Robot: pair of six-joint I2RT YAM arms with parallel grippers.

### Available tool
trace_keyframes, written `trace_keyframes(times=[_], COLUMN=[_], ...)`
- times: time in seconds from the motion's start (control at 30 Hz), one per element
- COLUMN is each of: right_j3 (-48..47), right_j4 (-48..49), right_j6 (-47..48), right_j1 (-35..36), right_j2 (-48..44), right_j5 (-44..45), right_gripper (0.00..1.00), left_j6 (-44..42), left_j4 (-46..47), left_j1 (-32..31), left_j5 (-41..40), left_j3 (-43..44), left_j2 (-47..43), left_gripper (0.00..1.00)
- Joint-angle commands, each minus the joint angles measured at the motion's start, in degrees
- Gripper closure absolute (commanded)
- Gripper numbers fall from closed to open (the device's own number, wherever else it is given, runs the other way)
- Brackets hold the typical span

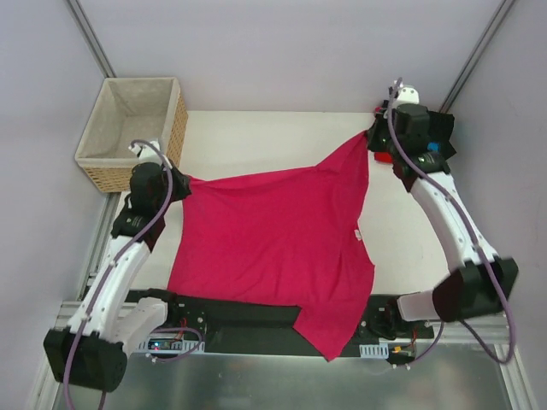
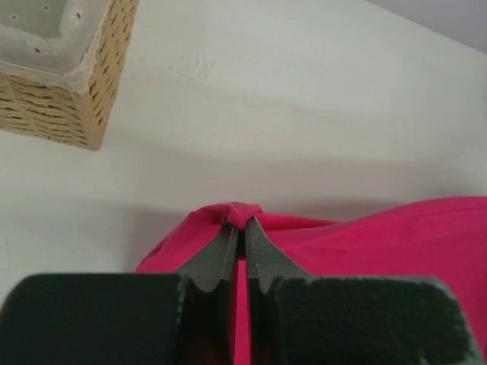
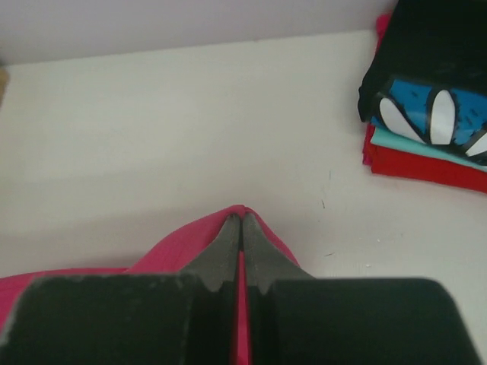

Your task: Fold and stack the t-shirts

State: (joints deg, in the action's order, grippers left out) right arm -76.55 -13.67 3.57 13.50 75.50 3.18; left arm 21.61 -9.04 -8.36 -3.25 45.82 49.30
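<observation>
Table (image 1: 256, 137): magenta t-shirt (image 1: 273, 248) stretched across its middle, its near corner trailing past the near edge. Wicker basket (image 1: 175, 141) far left. Folded stack (image 3: 434, 114), black over blue-petal over red, far right. Left gripper (image 2: 241, 224) pinched tight on the shirt's far-left corner, right gripper (image 3: 242, 219) likewise on the far-right one. Judgement: tension even, right corner higher, lay flat short of the stack.

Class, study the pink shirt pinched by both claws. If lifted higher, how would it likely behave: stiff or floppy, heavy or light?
Probably floppy: the shirt creases between the left claw and right claw, and one end droops over the table edge. Likely light: two small pinches seem to hold it up. Bunched cloth at the tips suggests decent grip.
</observation>
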Motion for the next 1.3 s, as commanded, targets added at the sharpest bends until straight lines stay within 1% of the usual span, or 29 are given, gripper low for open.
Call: trace_keyframes(times=[0.0, 0.03, 0.1, 0.13, 0.17, 0.2, 0.23, 0.27, 0.4, 0.43, 0.47, 0.53, 0.57, 0.6, 0.67, 0.73, 0.8, 0.83, 0.87, 0.9, 0.93, 0.97, 1.0, 1.03, 1.07, 1.13, 1.2, 1.23, 1.27], right_j3=[-6.23, -7.54, -12.11, -14.3, -17.98, -20.19, -22.13, -25.8, -33.38, -34.96, -36.28, -40.94, -42.7, -46.98, -50.95, -54.03, -55.19, -55.98, -56.25, -56.25, -55.9, -55.29, -54.76, -54.23, -53.53, -52.56, -48.8, -46.78, -44.49], right_j4=[7.08, 6.99, 6.64, 6.12, 5.07, 4.54, 4.1, 3.31, 2.51, 2.42, 2.33, 1.9, 0.85, 0.23, -1.53, -1.54, -0.4, 0.04, 1.01, 1.54, 2.85, 3.3, 3.91, 4.7, 4.71, 4.62, 4.79, 5.49, 6.11], right_j6=[-3.31, -3.31, -3.31, -3.4, -3.31, -3.31, -3.31, -3.4, -3.4, -4.88, -5.15, -5.51, -5.59, -5.6, -5.77, -6.47, -7.61, -7.96, -8.23, -8.93, -9.2, -9.55, -9.64, -9.46, -9.29, -8.59, -8.06, -7.71, -7.27], right_j1=[-4.0, -4.27, -4.97, -5.15, -5.58, -5.76, -5.94, -6.03, -6.38, -6.29, -6.38, -6.46, -6.55, -6.47, -6.47, -6.47, -6.47, -6.38, -6.38, -6.46, -6.29, -6.2, -6.2, -5.94, -5.85, -5.68, -5.32, -4.89, -4.62], right_j2=[12.16, 14.12, 17.99, 21.58, 23.7, 25.64, 29.22, 30.91, 38.47, 39.71, 42.42, 44.89, 47.86, 49.37, 53.67, 55.88, 58.34, 59.05, 59.93, 60.89, 61.16, 61.25, 60.9, 60.55, 60.2, 57.84, 54.68, 50.22, 47.74], right_j5=[-5.37, -5.29, -5.82, -5.82, -6.08, -6.34, -6.52, -6.78, -7.57, -7.49, -7.66, -7.84, -7.93, -8.1, -8.45, -8.37, -8.37, -8.37, -8.28, -8.28, -8.1, -7.58, -7.05, -6.18, -5.82, -5.29, -4.85, -4.68, -4.67], right_gripper=[0.99, 0.99, 0.99, 0.99, 0.99, 0.99, 0.99, 0.99, 0.99, 0.99, 0.99, 0.99, 0.99, 0.99, 0.99, 0.99, 0.99, 0.97, 0.92, 0.65, 0.49, 0.35, 0.2, 0.13, 0.09, 0.04, 0.04, 0.03, 0.03], left_j6=[3.0, 3.09, 3.27, 3.27, 3.18, 2.66, 2.22, 1.86, 2.21, 2.56, 3.35, 4.05, 4.41, 4.58, 4.85, 4.94, 5.29, 5.55, 5.55, 5.64, 5.9, 6.43, 6.87, 7.22, 7.74, 7.92, 8.54, 9.15, 9.5], left_j4=[12.37, 14.12, 16.06, 17.64, 17.91, 17.91, 17.91, 17.91, 17.91, 17.91, 17.91, 17.91, 17.91, 17.83, 17.48, 16.51, 16.25, 16.07, 16.07, 15.81, 15.11, 14.84, 14.66, 13.97, 13.7, 13.52, 13.52, 13.52, 13.52], left_j1=[1.85, 2.38, 2.65, 2.82, 3.08, 3.17, 3.44, 3.53, 4.4, 4.58, 4.93, 5.11, 5.28, 5.37, 5.46, 5.55, 5.98, 6.07, 6.25, 6.34, 6.69, 6.86, 7.13, 7.39, 7.39, 7.48, 7.48, 7.48, 7.39], left_j5=[-5.62, -5.81, -5.28, -5.02, -4.49, -3.62, -3.26, -3.0, -1.59, -0.81, -0.45, 1.13, 1.4, 1.75, 2.45, 2.37, 2.37, 2.37, 2.02, 1.93, 1.67, 1.49, 1.05, 0.27, -0.26, -1.15, -0.97, -0.1, 0.95], left_j3=[1.98, 3.73, 6.11, 8.9, 10.85, 15.04, 17.09, 18.93, 29.12, 30.45, 31.77, 35.38, 36.43, 38.44, 40.39, 43.03, 44.96, 45.4, 45.84, 46.54, 46.9, 47.08, 46.99, 46.82, 46.64, 45.76, 44.02, 43.22, 42.51], left_j2=[9.83, 14.99, 20.2, 25.44, 28.19, 30.92, 36.08, 38.48, 50.86, 52.46, 53.96, 58.16, 59.32, 61.6, 63.54, 66.09, 67.94, 68.38, 69.0, 69.7, 70.05, 70.23, 70.15, 69.88, 69.62, 67.69, 64.28, 62.69, 61.2], left_gripper=[1.0, 1.0, 1.0, 1.0, 1.0, 1.0, 1.0, 1.0, 1.0, 1.0, 1.0, 1.0, 1.0, 1.0, 1.0, 1.0, 1.0, 1.0, 1.0, 1.0, 0.92, 0.79, 0.4, 0.24, 0.01, 0.01, 0.01, 0.01, 0.01])
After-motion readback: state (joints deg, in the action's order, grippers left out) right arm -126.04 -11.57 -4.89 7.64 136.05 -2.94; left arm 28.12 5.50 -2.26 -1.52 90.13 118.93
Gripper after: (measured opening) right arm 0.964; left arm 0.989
